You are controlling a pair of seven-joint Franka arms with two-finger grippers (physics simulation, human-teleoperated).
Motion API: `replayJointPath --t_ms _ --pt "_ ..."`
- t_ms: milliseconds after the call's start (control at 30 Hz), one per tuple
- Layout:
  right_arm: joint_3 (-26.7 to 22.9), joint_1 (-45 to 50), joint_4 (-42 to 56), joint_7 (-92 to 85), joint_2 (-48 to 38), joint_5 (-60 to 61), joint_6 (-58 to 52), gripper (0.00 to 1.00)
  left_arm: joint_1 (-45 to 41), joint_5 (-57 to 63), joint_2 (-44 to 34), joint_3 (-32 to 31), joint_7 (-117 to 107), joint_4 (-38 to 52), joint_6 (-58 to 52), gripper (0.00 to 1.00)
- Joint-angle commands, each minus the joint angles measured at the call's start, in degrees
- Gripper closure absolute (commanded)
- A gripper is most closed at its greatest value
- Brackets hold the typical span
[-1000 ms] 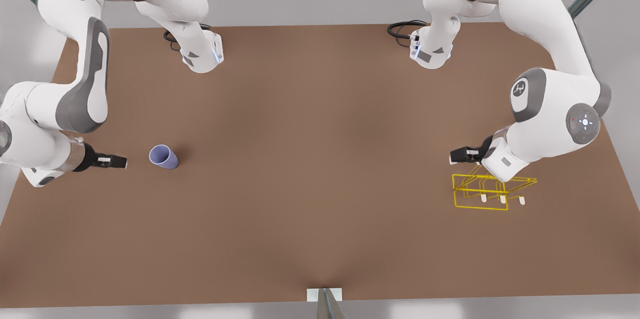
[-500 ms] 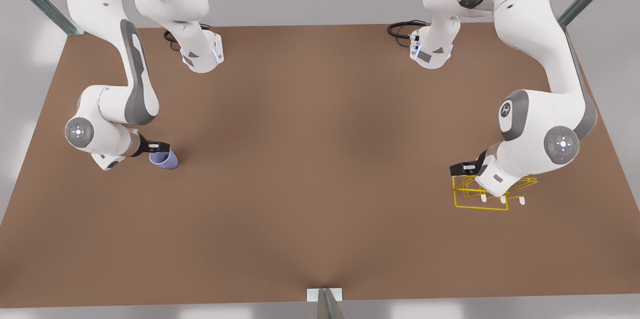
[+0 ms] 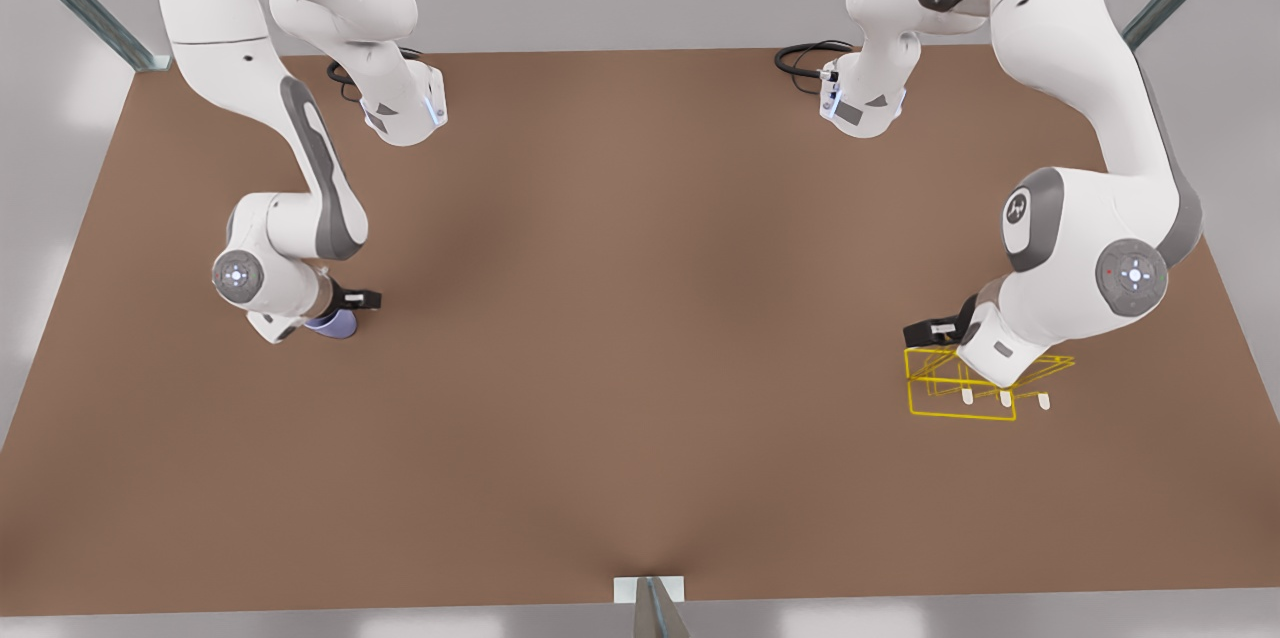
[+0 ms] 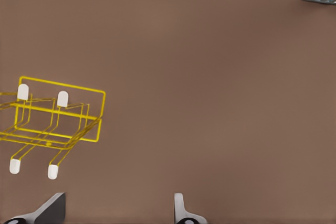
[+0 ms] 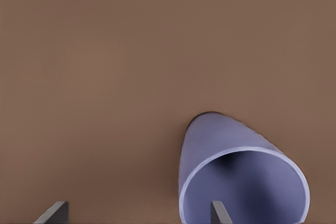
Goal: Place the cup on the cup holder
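The lavender-blue cup (image 3: 338,324) stands on the brown table at the front view's left, partly hidden under my right arm's wrist. My right gripper (image 3: 362,299) is open right above it. In the right wrist view the cup (image 5: 231,150) turns its open mouth toward the camera, and one fingertip (image 5: 218,212) of my right gripper (image 5: 136,213) overlaps its rim. The yellow wire cup holder (image 3: 960,400) sits at the front view's right. My left gripper (image 3: 925,330) hovers open beside its far corner. The left wrist view shows the holder (image 4: 58,124) off to one side of my left gripper (image 4: 116,209).
Both arm bases (image 3: 405,113) (image 3: 860,103) stand at the table's far edge with black cables beside them. Bare brown table (image 3: 640,318) stretches between the cup and the holder. A small white bracket (image 3: 648,590) sits at the near edge.
My right arm has swung toward the front view's right, from beside the cup to directly over it. My left gripper has barely shifted by the holder.
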Motion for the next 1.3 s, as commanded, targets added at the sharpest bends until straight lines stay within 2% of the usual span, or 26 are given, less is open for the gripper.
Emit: replayJointPath --t_ms 0,100,200,233,267,300,333,633,733,767,867,900,1033,1167,1267 --pt "-0.07 0.00 -0.10 -1.25 0.64 0.10 3.13 0.00 0.00 0.11 -0.18 0.03 -1.11 -0.22 -0.95 0.00" --pt "-0.07 -0.18 -0.37 -1.34 1.61 0.10 1.55 0.01 0.00 0.11 0.08 0.12 -1.02 -0.31 -0.51 0.00" --pt "-0.07 -0.27 -0.28 -1.25 3.02 0.10 0.76 0.33 0.00 0.11 0.26 0.21 -0.84 -0.40 -0.60 0.00" --pt "-0.07 -0.35 -0.19 -1.25 3.19 0.10 0.94 0.48 0.00 0.11 0.43 0.21 -1.02 -0.40 -0.60 0.00" --pt "-0.07 -0.35 0.07 -1.25 3.54 0.10 0.94 0.58 0.00 0.11 0.43 0.21 -1.02 -0.40 -0.68 0.00" --pt "-0.07 -0.27 0.07 -1.25 3.54 0.10 1.03 0.76 0.00 0.11 0.43 0.21 -1.02 -0.40 -0.68 0.00" --pt "-0.07 -0.35 0.07 -1.25 3.54 0.10 1.29 0.79 0.09 0.11 0.43 0.21 -1.02 -0.40 -0.77 0.00" --pt "-0.16 -0.71 3.50 -1.08 3.81 0.01 0.24 0.79 0.00 0.11 0.08 0.21 -1.02 -0.31 -1.03 0.00" --pt "-0.07 -0.44 5.08 -0.81 1.97 0.28 -3.19 0.79 0.09 0.11 -0.09 0.21 -0.93 -0.31 -1.03 0.00" --pt "-0.07 -0.70 8.50 -1.34 1.79 2.29 -8.71 0.79 0.08 0.11 -0.09 0.21 -1.02 -0.31 -1.03 0.00" --pt "0.11 0.00 10.53 -1.43 1.61 16.97 -10.93 0.79 0.09 0.11 -0.27 0.21 -0.93 -0.31 -1.30 0.00" --pt "2.56 0.00 11.50 -0.73 1.96 24.34 -11.19 0.79 0.09 0.11 -0.27 0.21 -0.93 -0.40 -1.47 0.00" --pt "3.36 4.48 15.10 -0.90 5.74 50.10 -10.31 0.79 0.09 0.19 -0.18 0.21 -0.93 -0.40 -1.47 0.00" --pt "5.11 10.10 30.29 -1.61 17.33 65.57 -6.11 0.79 0.00 1.34 0.08 0.21 -1.19 -0.22 -1.21 0.00" --pt "15.03 10.19 44.53 6.73 27.26 68.39 3.74 0.79 0.00 1.34 0.08 0.21 -1.19 -0.22 -1.30 0.00"
